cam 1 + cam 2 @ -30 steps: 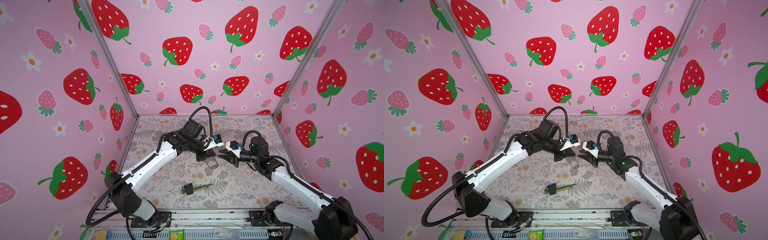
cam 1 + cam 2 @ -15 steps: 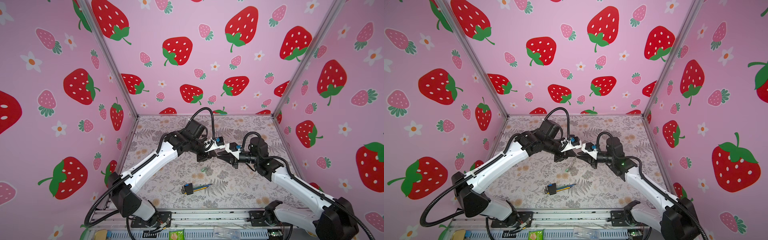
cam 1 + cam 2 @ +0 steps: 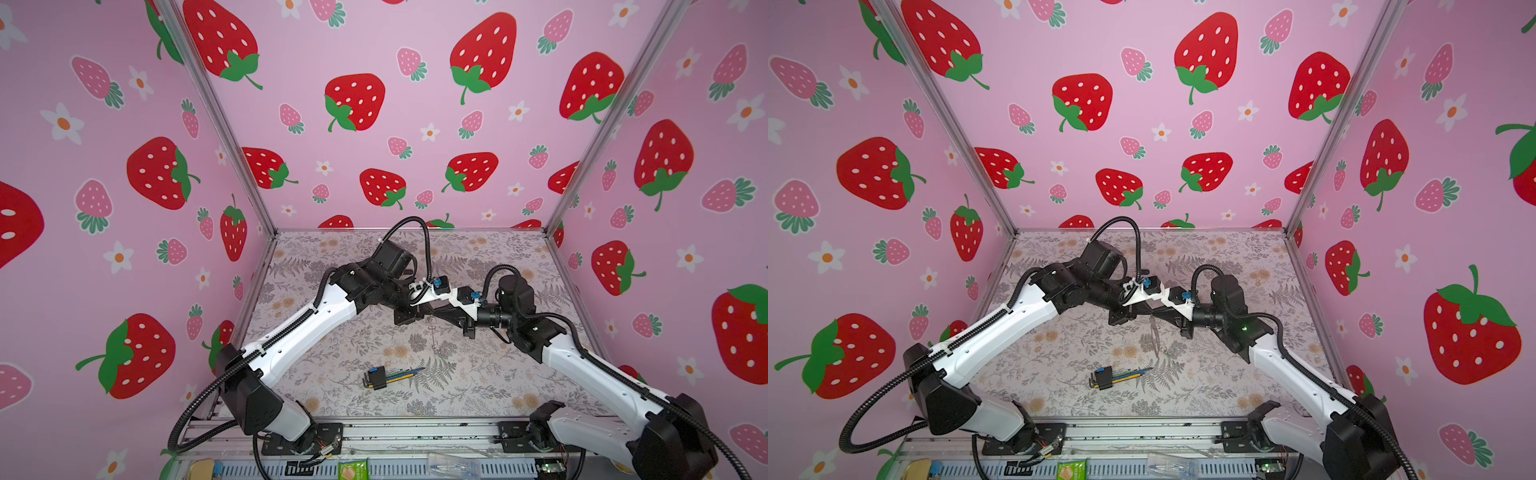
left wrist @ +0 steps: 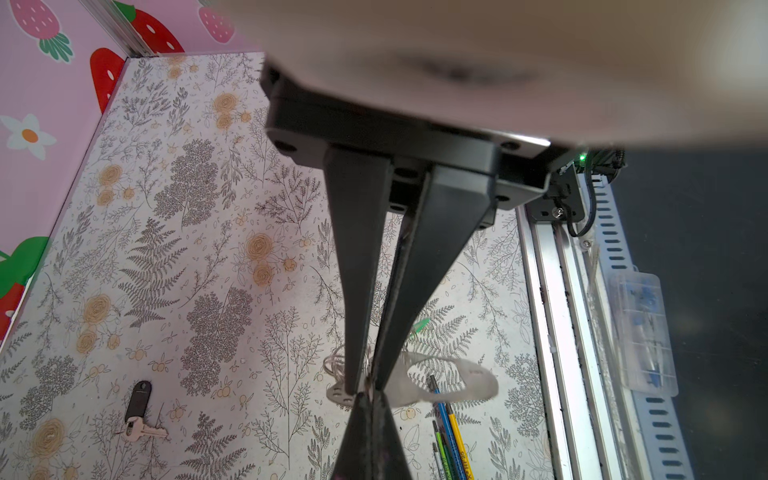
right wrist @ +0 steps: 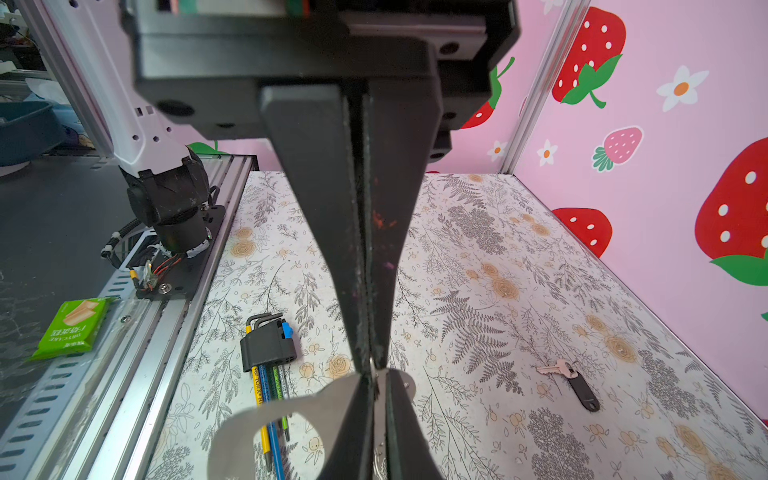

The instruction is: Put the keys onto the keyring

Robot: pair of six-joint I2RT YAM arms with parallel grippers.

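My left gripper (image 4: 368,384) and right gripper (image 5: 372,365) meet tip to tip in mid-air over the table's middle, as in both top views (image 3: 431,313). The keyring (image 4: 453,382), a flat pale strap loop with thin silvery rings, hangs from the left gripper, which is shut on its end. The right gripper is shut on the same end, where a silvery bit shows at its tips. The strap also shows beside the crossed fingers in the right wrist view (image 5: 257,428). A silvery key with a black tag (image 5: 582,390) (image 4: 137,405) lies loose on the table. A blurred green tag (image 4: 419,326) peeks from behind the left fingers.
A bundle of coloured hex wrenches in a black-and-blue holder (image 3: 382,376) (image 5: 268,349) lies near the front of the floral table (image 3: 332,332). Pink strawberry walls close in three sides. An aluminium rail (image 3: 415,432) runs along the front, with a green packet (image 5: 68,328) beyond it.
The right gripper has stayed at the left gripper's tips and has shut there. The left gripper has stayed in place, still holding the keyring.
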